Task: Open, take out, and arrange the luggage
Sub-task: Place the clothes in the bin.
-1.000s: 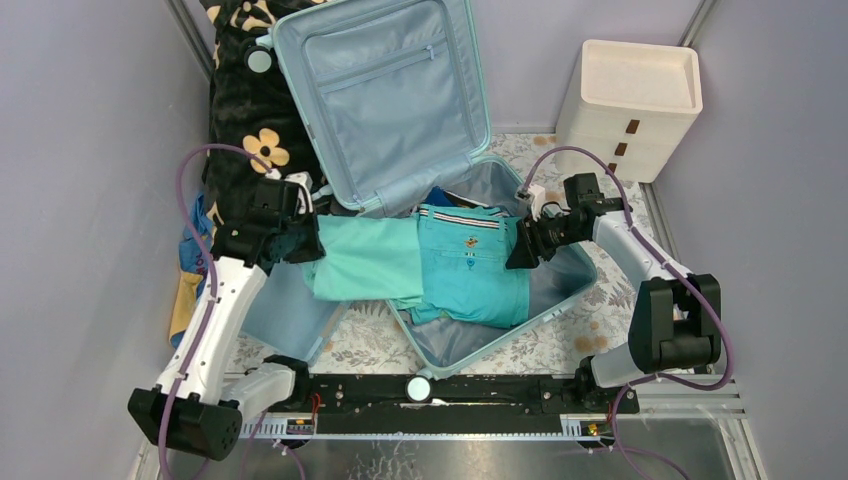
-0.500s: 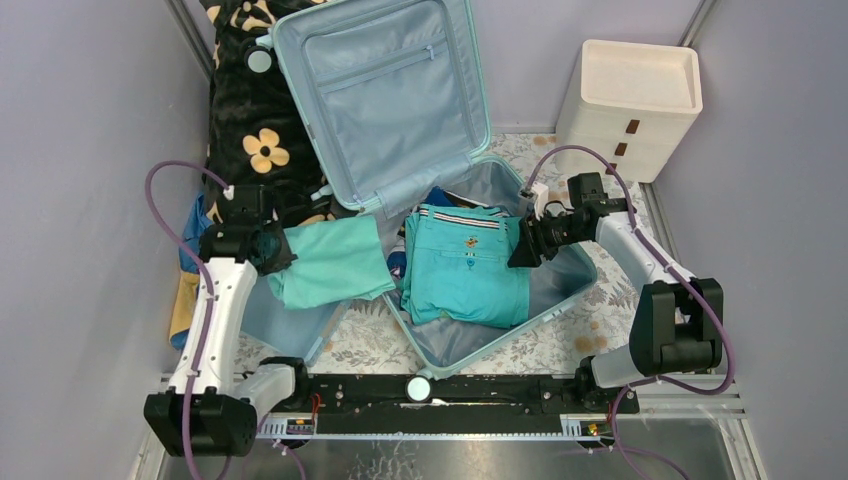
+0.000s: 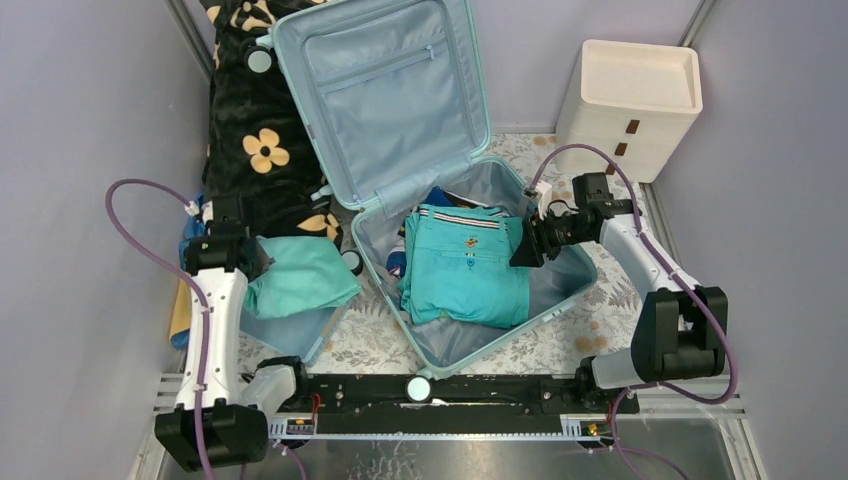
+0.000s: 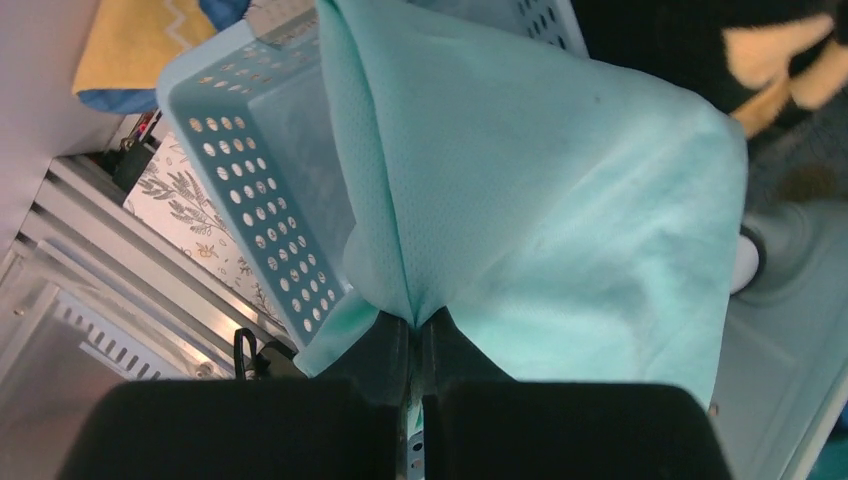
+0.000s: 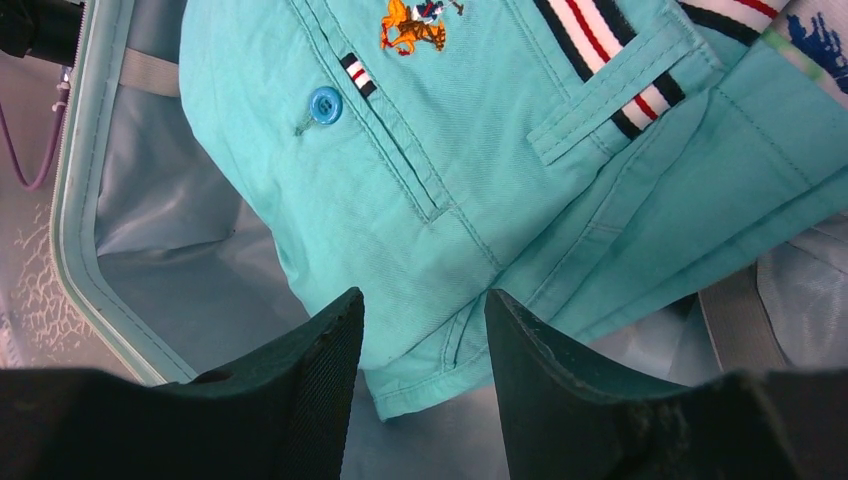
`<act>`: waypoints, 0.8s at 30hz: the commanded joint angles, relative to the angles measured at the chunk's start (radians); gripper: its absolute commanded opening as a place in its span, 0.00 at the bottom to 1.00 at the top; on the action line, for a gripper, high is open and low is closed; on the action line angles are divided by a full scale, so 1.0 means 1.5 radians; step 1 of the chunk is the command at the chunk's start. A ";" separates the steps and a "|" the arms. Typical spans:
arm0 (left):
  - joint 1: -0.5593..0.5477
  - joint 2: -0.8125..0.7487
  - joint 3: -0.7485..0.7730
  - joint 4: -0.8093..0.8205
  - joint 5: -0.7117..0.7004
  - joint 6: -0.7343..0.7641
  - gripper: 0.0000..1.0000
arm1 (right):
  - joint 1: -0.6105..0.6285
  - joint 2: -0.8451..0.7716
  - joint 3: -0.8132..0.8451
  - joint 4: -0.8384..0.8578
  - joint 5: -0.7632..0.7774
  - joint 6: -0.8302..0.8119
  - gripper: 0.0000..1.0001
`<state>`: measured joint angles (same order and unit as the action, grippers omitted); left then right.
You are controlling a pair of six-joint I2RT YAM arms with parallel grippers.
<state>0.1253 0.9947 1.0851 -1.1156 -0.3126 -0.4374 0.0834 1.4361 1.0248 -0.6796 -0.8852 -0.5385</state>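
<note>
The pale aqua luggage [image 3: 472, 150] lies open, its lid propped up at the back, grey-blue lining showing. Folded teal shorts [image 3: 465, 275] with a striped waistband lie in its lower half, also in the right wrist view [image 5: 480, 160]. My left gripper [image 3: 250, 262] is shut on a mint-green folded garment [image 3: 300, 275] and holds it over the small blue basket [image 3: 285, 330]; the left wrist view shows the cloth [image 4: 540, 190] pinched between the jaws above the basket [image 4: 250, 200]. My right gripper [image 3: 520, 250] is open just above the shorts' right edge, empty [image 5: 425, 310].
A cream drawer unit [image 3: 630, 105] stands at the back right. A black flowered blanket [image 3: 255, 120] lies at the back left behind the basket. A yellow and blue cloth [image 3: 185, 300] sits by the left wall. The floor mat has a floral pattern [image 3: 580, 330].
My left gripper has carried the mint-green garment leftward out of the luggage to over the blue basket. The right gripper has barely moved.
</note>
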 commanded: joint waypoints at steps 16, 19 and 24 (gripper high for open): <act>0.184 0.096 -0.087 0.130 0.032 -0.121 0.05 | -0.018 -0.041 0.003 -0.038 -0.067 -0.044 0.56; 0.210 0.128 -0.102 0.146 0.036 -0.145 0.06 | -0.017 -0.041 0.004 -0.042 -0.072 -0.050 0.56; 0.236 0.151 -0.094 0.168 0.038 -0.157 0.06 | -0.019 -0.044 0.005 -0.046 -0.076 -0.053 0.56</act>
<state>0.4503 1.2167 0.9390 -0.9428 -0.2234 -0.6247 0.0628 1.4067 1.0241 -0.7258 -0.9558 -0.5941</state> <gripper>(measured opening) 0.066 0.555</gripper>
